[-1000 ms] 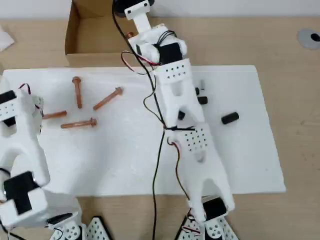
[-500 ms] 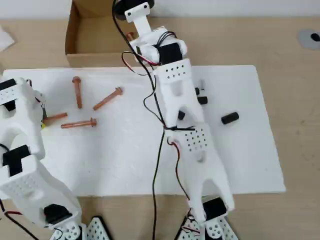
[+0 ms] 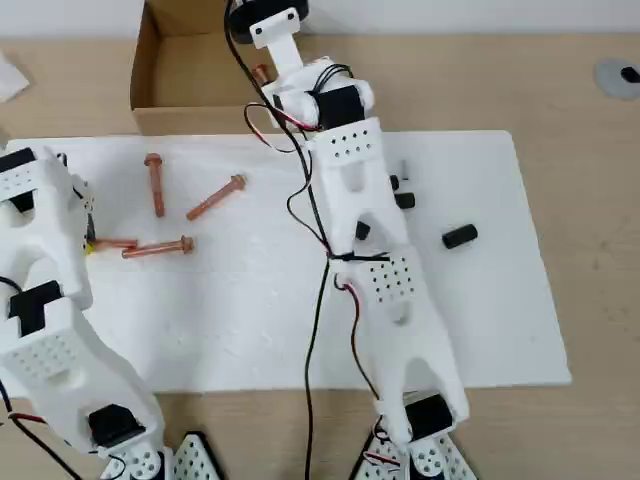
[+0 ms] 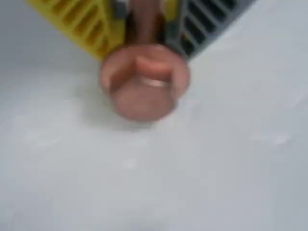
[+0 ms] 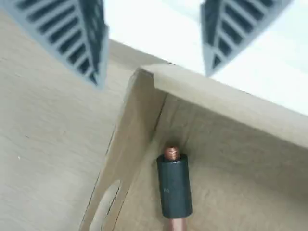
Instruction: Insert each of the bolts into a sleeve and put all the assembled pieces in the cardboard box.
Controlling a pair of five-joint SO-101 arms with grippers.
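Observation:
My left gripper (image 4: pixel 144 26) is shut on a copper bolt (image 4: pixel 143 82), whose hex head sticks out past the yellow and grey fingers just above the white foam. In the high view this gripper (image 3: pixel 88 243) sits at the foam's left edge with the bolt (image 3: pixel 115 243) pointing right. My right gripper (image 5: pixel 154 43) hangs open over the corner of the cardboard box (image 5: pixel 144 125). Below it an assembled bolt in a black sleeve (image 5: pixel 172 187) lies inside the box. Three loose bolts (image 3: pixel 154 183), (image 3: pixel 215 197), (image 3: pixel 158 247) lie on the foam. Black sleeves (image 3: pixel 460 236), (image 3: pixel 404 200) lie beside the right arm.
The white foam mat (image 3: pixel 250 320) covers most of the wooden table. The box (image 3: pixel 145 80) stands at the back left, open at the top. The right arm (image 3: pixel 345 150) stretches across the mat's middle, with its cable (image 3: pixel 318 300) trailing alongside. A grey disc (image 3: pixel 618 75) lies far right.
The left arm has swung forward, and its gripper has closed on the leftmost bolt, which has turned a little and shifted. The right arm has barely moved.

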